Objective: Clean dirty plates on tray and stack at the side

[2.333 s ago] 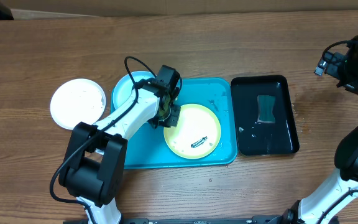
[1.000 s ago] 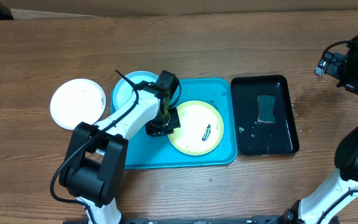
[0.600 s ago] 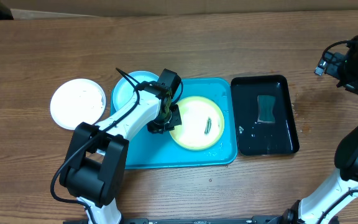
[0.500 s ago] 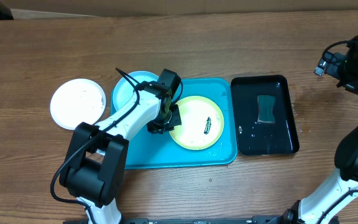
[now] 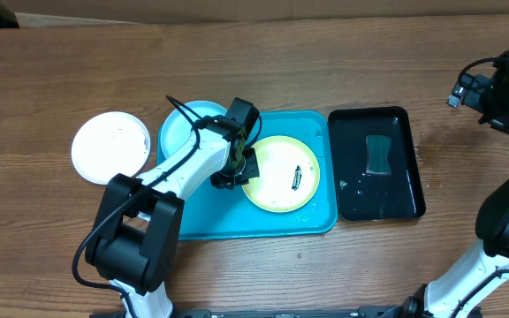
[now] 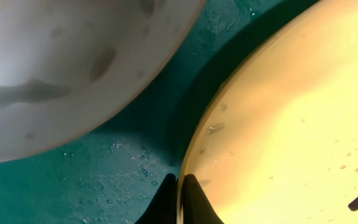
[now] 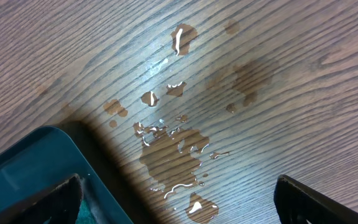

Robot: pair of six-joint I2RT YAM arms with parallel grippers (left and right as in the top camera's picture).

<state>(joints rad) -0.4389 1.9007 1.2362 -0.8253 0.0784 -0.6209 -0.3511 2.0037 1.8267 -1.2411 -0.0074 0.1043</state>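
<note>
The yellow-green plate lies on the turquoise tray and carries a dark smear. My left gripper is shut on the plate's left rim. In the left wrist view the fingers pinch the rim of the plate over the wet tray. The light blue plate overlaps the tray's far left corner and looks pale in the left wrist view. The white plate lies on the table to the left. My right gripper is open and empty, held high at the far right.
A black tray holding a sponge and some water stands right of the turquoise tray; its corner shows in the right wrist view. Water puddles lie on the wooden table beside it.
The yellow-green plate has shifted up and to the right on the tray and turned, so its smear now stands nearly upright. The right arm has not moved.
</note>
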